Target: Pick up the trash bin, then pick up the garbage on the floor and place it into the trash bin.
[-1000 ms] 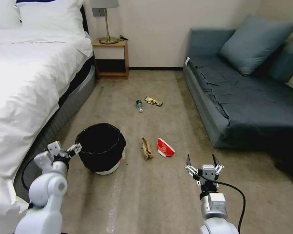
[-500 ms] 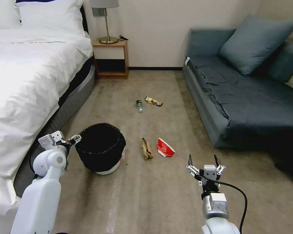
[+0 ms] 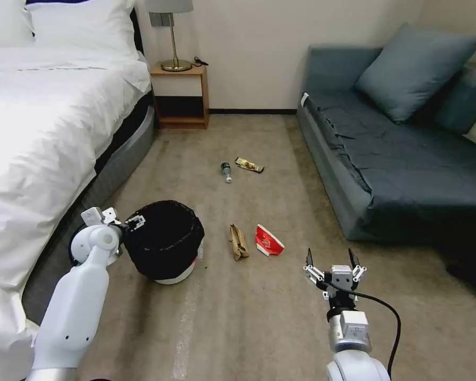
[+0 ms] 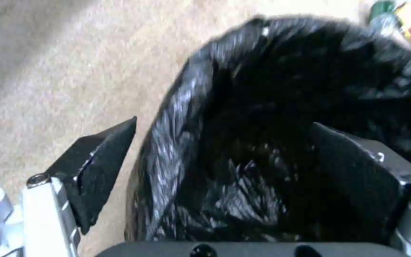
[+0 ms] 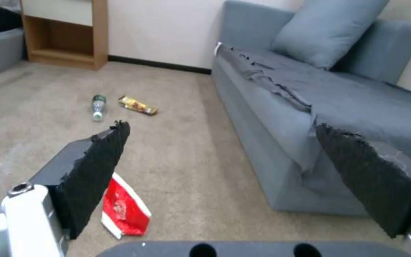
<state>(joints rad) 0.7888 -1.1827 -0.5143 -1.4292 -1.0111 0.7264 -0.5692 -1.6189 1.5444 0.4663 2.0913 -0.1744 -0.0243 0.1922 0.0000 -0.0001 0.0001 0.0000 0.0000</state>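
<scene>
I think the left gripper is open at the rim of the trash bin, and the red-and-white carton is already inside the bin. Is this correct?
Not fully. The left gripper is open at the rim of the trash bin, but the red-and-white carton is not inside it. The head view shows it lying on the floor beside the crumpled brown paper.

White bed [image 3: 42,121], wooden nightstand [image 3: 180,95] with lamp [image 3: 172,32], blue sofa [image 3: 402,153], cream wall [image 3: 259,47].

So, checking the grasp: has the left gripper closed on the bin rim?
No, the left gripper is open, its fingers straddling the bin's bag-covered rim.
</scene>
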